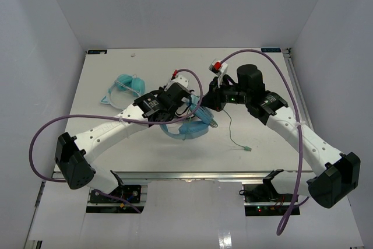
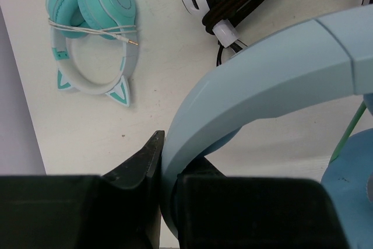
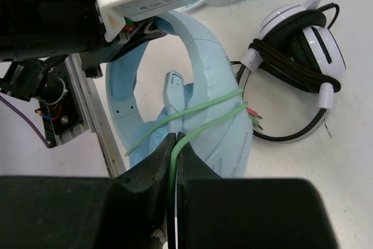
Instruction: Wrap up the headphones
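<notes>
The light blue headphones (image 1: 192,125) are held above the table's middle. My left gripper (image 2: 166,164) is shut on their wide blue headband (image 2: 274,68). My right gripper (image 3: 176,147) is shut on the thin pale green cable (image 3: 201,123), which crosses the ear cup (image 3: 218,132) in two turns. In the top view the right gripper (image 1: 211,102) sits just right of the headphones, and the cable's loose end (image 1: 247,148) trails down to the table.
Teal cat-ear headphones (image 1: 123,87) lie at the back left, also in the left wrist view (image 2: 93,27). Black-and-white headphones (image 3: 300,48) lie on the table beneath the arms. The metal front rail (image 1: 186,174) runs along the near edge.
</notes>
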Controlling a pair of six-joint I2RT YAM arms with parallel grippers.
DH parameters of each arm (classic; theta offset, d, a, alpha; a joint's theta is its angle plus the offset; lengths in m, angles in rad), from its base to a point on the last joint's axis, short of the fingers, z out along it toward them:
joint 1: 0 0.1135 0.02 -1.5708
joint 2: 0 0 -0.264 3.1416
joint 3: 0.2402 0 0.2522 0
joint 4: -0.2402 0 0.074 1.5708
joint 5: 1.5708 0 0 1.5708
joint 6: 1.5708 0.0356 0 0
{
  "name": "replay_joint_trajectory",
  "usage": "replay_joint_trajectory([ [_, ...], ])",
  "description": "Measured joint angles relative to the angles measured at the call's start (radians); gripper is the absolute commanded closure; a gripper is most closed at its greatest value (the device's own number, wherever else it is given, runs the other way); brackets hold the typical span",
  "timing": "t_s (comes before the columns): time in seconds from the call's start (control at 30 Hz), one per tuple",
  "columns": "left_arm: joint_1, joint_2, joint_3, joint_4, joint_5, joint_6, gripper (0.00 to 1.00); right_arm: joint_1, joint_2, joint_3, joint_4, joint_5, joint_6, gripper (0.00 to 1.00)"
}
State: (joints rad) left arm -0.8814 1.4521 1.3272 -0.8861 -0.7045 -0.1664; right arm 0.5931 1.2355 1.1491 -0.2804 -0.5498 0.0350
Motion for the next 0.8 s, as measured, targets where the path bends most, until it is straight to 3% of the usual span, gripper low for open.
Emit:
replay_joint_trajectory([
  [0.53,0.001,0.0,0.047,-0.082,-0.023,-0.156,1.0,0.098,-0.137,-0.261,0.329,-0.005,0.178,0.84],
  [0.8,0.003,-0.007,0.047,-0.085,-0.04,-0.228,1.0,0.189,-0.189,-0.356,0.426,0.073,0.216,0.84],
])
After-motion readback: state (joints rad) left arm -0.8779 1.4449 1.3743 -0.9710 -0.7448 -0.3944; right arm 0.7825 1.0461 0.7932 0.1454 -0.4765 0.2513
